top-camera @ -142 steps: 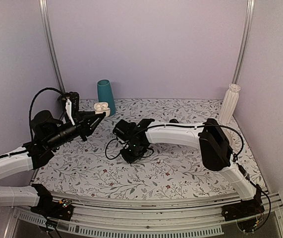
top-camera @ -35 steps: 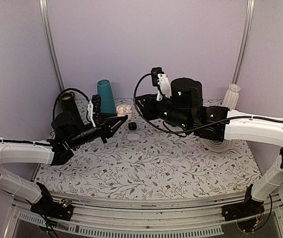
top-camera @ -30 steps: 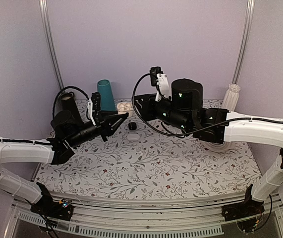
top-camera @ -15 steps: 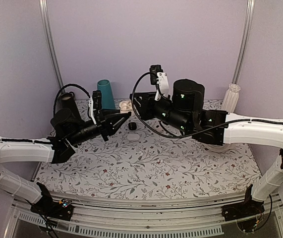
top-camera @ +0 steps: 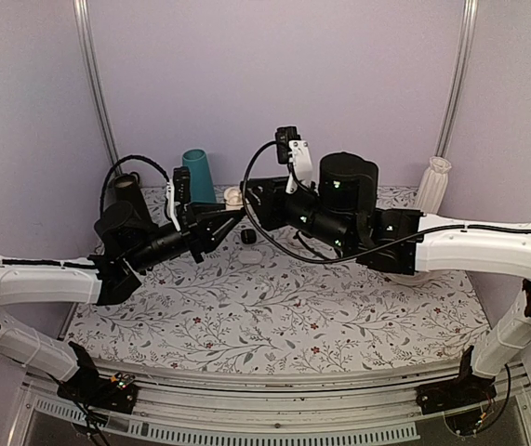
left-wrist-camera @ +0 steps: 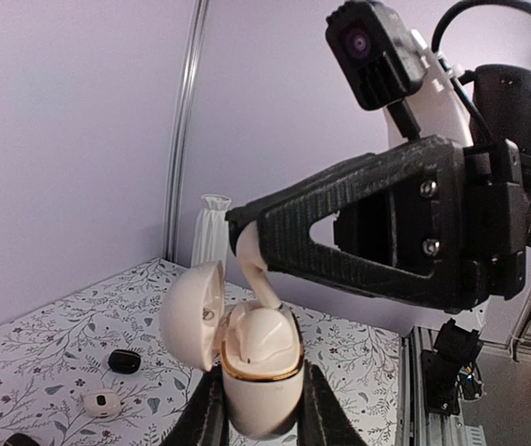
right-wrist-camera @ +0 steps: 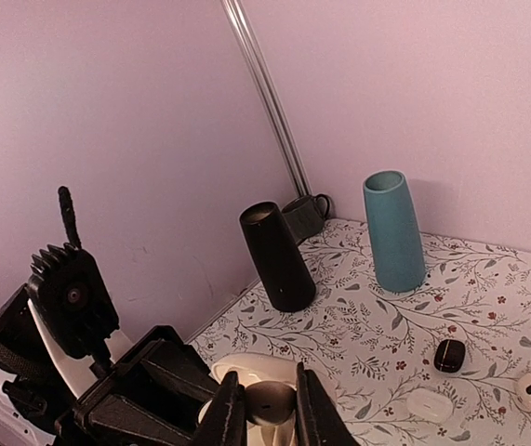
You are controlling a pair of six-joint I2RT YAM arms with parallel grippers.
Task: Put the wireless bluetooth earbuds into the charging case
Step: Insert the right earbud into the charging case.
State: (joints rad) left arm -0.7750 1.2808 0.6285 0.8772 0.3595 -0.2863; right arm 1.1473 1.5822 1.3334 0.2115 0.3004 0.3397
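Left wrist view has the left fingers (left-wrist-camera: pixel 207 418) clamped on the glossy white oblong charging case (left-wrist-camera: pixel 260 386), lid open toward 9 o'clock, while the right fingers (left-wrist-camera: pixel 339 232) pinch a tiny white plastic earbud (left-wrist-camera: pixel 252 262) at the case's 12 o'clock, stem upright, at its mouth.

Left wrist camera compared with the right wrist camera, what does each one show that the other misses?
The left wrist view alone gives a side look at the earbud pinched by the right gripper at the mouth of the open charging case, plus a white ribbed vase. The right wrist view alone shows the teal cup, black cup and dark mug. Both show the case clamped in the left gripper and a small black lump on the table.
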